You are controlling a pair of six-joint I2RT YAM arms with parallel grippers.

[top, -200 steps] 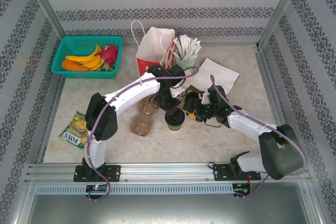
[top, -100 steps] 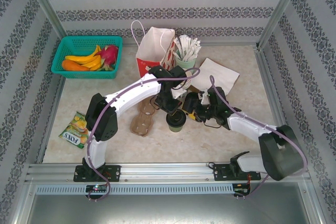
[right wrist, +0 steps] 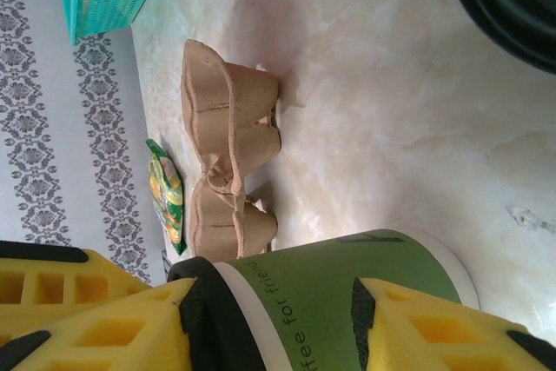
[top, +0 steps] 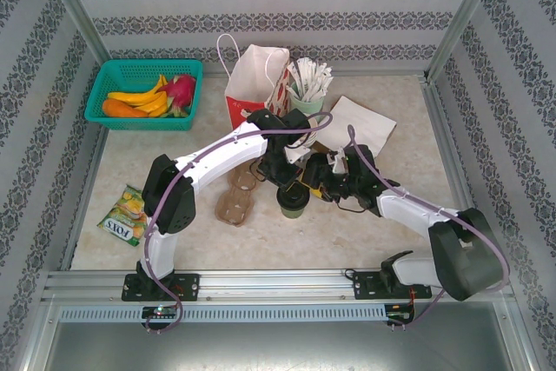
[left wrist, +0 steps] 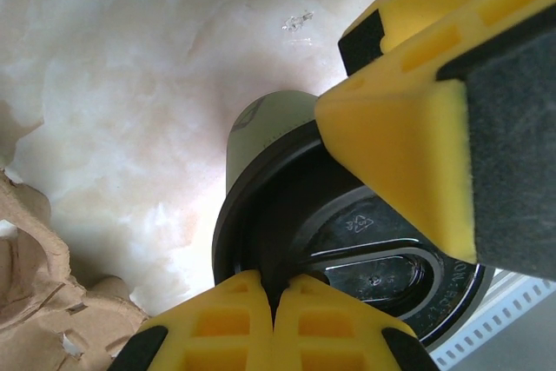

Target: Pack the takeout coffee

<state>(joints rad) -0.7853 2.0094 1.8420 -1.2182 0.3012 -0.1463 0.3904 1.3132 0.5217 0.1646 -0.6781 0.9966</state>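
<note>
Both arms bend inward over the middle of the surface [top: 365,223]. Since a second ago the cup [right wrist: 347,293] has crept slightly toward the right arm. The left end effector [left wrist: 276,293] — fingers shut together — rests on the black lid [left wrist: 365,241]. The right end effector [right wrist: 276,301] is part open at the cup's green wall, on the side away from the tray [right wrist: 230,119].

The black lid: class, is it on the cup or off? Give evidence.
On: the black lid covers the cup, its rim round the wall's top. Fully snapped down: cannot tell.
</note>
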